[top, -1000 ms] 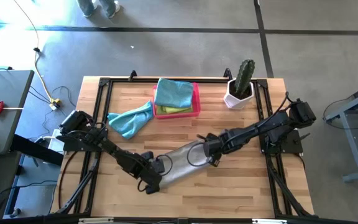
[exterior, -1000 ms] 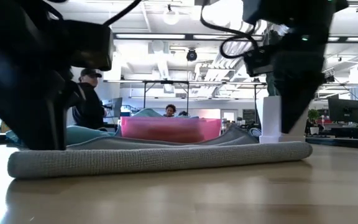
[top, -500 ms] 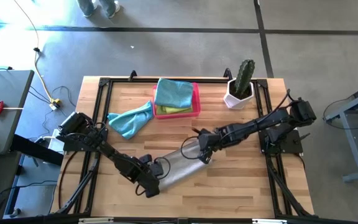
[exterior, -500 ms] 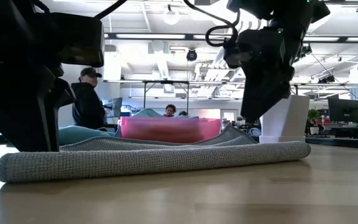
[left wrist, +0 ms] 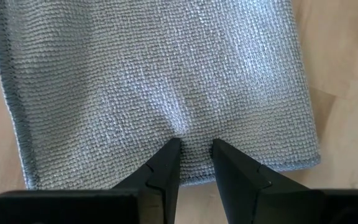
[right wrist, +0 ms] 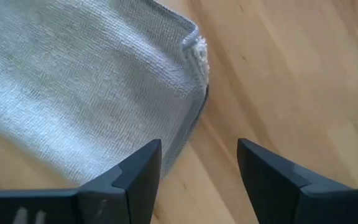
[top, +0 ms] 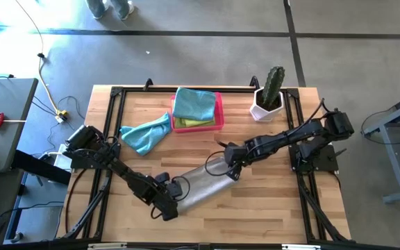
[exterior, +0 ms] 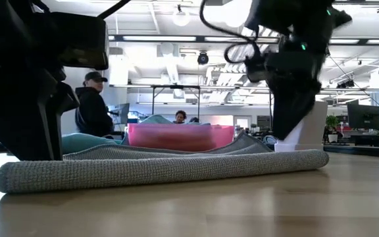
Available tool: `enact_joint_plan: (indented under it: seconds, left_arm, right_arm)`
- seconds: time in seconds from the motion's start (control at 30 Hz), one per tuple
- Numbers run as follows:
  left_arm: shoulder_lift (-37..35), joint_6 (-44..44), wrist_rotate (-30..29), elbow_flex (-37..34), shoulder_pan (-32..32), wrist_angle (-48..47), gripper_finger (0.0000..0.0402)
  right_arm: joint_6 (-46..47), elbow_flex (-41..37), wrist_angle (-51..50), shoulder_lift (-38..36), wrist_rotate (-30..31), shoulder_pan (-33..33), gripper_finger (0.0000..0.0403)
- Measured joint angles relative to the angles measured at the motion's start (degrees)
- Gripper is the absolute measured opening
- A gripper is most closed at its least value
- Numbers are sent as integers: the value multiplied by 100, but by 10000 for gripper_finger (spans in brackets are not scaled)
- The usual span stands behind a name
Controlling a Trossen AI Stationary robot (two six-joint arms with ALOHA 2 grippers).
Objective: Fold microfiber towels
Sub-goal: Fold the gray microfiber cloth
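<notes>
High view: grey towel (top: pixel 201 182) folded on desk (top: pixel 269 208). Left hand (left wrist: pixel 193 160) resting on its edge, narrow. Right hand (right wrist: pixel 197 163) wide, empty, beside far corner. Judged: mid-fold; next needs corner grasp.

Pink tray (top: pixel 219 111), potted cactus (top: pixel 269 94)

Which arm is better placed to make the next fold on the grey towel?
Right, probably. The left gripper rests on the grey towel at its near end, fingers slightly apart on the fabric. The right gripper is open above the towel's far corner, holding nothing.
</notes>
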Motion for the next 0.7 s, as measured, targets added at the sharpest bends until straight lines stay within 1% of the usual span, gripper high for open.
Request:
enact_joint_plan:
  seconds: [0.07,0.17,0.27,0.33,0.4,0.47,0.6,0.7]
  left_arm:
    - [0,3,-44,0,-14,7,87]
    - [0,7,-60,0,-16,4,87]
    - [-1,77,-60,0,-13,5,87]
    - [0,138,-55,-2,27,22,87]
    - [0,151,-37,-2,61,28,87]
    - [-2,151,-16,-2,92,46,87]
    - [0,155,-25,-2,92,70,87]
    - [-2,156,-40,-2,92,90,87]
  right_arm:
    - [193,-459,663,-25,-132,23,197]
    - [617,-1109,1948,-98,-448,119,195]
    - [810,-1518,2928,-199,-411,235,195]
    - [932,-1694,3293,-214,-342,243,195]
    - [955,-1806,3472,-215,-258,221,195]
    - [1049,-1873,3336,-216,-62,209,195]
    - [895,-1869,3102,-309,-98,145,195]
    - [768,-1869,3048,-372,-5,139,195]
